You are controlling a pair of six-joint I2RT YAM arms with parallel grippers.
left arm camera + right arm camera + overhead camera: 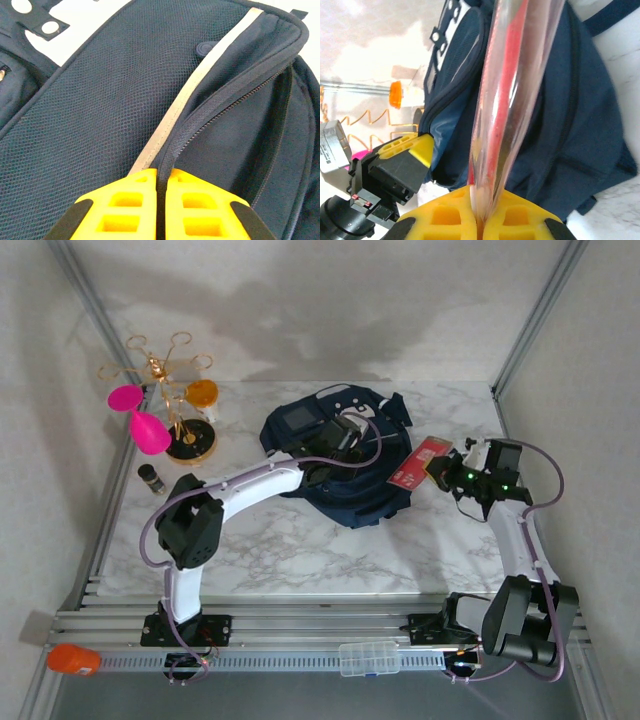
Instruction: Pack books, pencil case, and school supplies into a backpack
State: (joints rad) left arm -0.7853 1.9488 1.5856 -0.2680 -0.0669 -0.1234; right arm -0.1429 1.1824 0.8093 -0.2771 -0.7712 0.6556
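Your left pincer (pixel 161 184) is clamped on the zipper lip of the large dark navy fabric backpack (pixel 355 502), mid white-marbled tabletop (pixel 300 550): lift it to widen the mouth. The right pincer (pixel 481 212), gripping a flat red clear-sleeved item (pixel 505 75) just beside the backpack, should feed it in edge-first.

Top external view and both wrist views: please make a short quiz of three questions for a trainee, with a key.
1. True or false: the left end effector is shut on the zipper edge of the backpack.
2. The right end effector holds: A a pink glass; B a red flat item; C a small dark bottle.
3. In the top view, on which side of the backpack does the gold rack stand?
Key: 1 true; 2 B; 3 left.
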